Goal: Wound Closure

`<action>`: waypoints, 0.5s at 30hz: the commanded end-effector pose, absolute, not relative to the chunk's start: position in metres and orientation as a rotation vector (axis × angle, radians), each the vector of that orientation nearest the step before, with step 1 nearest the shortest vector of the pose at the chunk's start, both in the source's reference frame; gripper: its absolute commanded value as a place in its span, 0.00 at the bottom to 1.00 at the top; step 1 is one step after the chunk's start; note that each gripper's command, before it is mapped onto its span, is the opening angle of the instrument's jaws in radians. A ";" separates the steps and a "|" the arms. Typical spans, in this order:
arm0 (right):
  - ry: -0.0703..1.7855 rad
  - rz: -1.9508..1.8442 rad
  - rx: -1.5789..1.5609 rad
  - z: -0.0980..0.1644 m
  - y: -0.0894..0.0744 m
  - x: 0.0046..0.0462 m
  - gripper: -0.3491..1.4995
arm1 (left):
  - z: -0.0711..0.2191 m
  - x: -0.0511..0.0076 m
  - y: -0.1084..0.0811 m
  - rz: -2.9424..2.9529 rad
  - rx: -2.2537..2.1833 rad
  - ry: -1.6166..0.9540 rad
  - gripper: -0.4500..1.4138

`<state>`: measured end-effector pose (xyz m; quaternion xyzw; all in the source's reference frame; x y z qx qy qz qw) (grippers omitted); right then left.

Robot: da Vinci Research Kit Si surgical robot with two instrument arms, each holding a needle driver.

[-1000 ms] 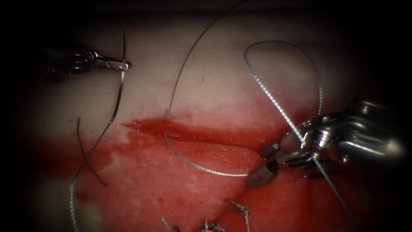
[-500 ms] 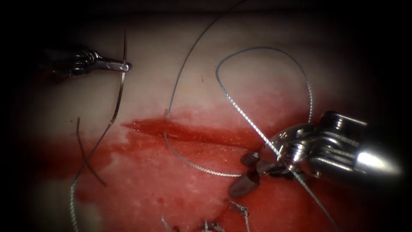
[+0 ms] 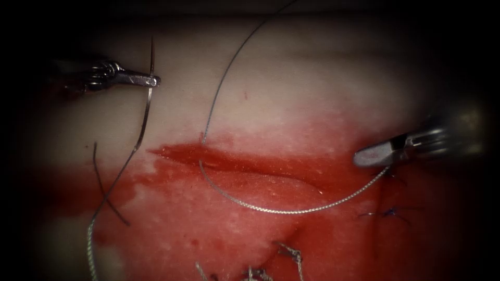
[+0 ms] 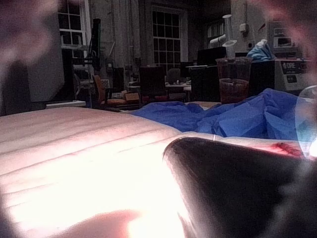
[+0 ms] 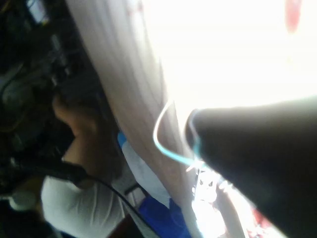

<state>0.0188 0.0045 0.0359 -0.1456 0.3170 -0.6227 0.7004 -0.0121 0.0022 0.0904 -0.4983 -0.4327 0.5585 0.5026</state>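
The cut (image 3: pixel 245 161) in the tissue (image 3: pixel 291 104) is not closed yet; one thread (image 3: pixel 271 208) is seen crossing it. The needle (image 3: pixel 147 99) is held near its middle by the pinched left gripper (image 3: pixel 151 80), above the tissue, left of the cut. The thread is pinched by the right gripper (image 3: pixel 372 155), held low at the cut's right end.

My left tool (image 3: pixel 148 80) sits at the upper left of the endoscope view, well left of the cut, reaching in level, its jaws pinched tight on the needle (image 3: pixel 147 104) near the upper part of its curve. My right tool (image 3: pixel 371 155) comes in from the right edge, tip pointing left, jaws closed on the thread (image 3: pixel 291 210).
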 end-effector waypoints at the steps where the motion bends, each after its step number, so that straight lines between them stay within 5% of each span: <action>1: 0.710 -1.295 -0.302 0.036 0.005 0.0187 0.85 | 0.089 -0.0122 0.004 1.350 -1.215 -1.039 0.00; 5: 0.884 -1.015 -0.127 0.039 0.004 0.0171 0.96 | 0.089 -0.0123 0.004 1.348 -1.214 -1.039 0.00; 10: 0.779 -1.110 -0.023 0.040 0.004 0.0143 0.95 | 0.089 -0.0123 0.004 1.347 -1.213 -1.038 0.00; 13: 0.636 -1.195 0.015 0.040 0.005 0.0115 0.86 | 0.089 -0.0124 0.004 1.347 -1.213 -1.037 0.00; 15: 0.489 -1.306 -0.032 0.040 0.006 0.0089 0.69 | 0.089 -0.0124 0.004 1.347 -1.213 -1.036 0.00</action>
